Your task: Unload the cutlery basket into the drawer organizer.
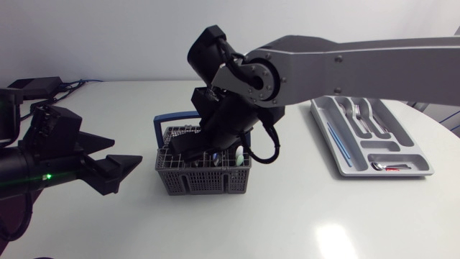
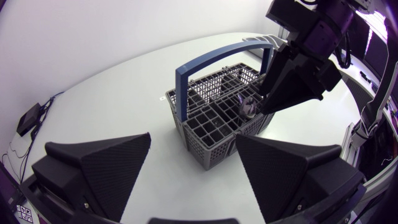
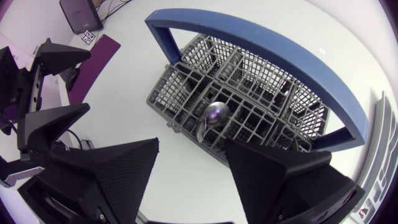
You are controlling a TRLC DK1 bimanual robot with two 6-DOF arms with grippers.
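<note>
Several steel forks (image 1: 363, 119) already lie in the grey plastic drawer organizer (image 1: 424, 162); a shiny spoon (image 3: 216, 113) waits in the blue-handled grey mesh basket (image 1: 172, 183) under my released right claw (image 3: 191, 144).

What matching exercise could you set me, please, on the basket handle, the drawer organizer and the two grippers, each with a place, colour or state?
Column one:
1. basket handle
2. drawer organizer
3. left gripper
4. right gripper

Column two:
A. open, over the cutlery basket
B. blue
C. open, beside the cutlery basket, apart from it
D. holds forks

Pairs: 1-B, 2-D, 3-C, 4-A.
</note>
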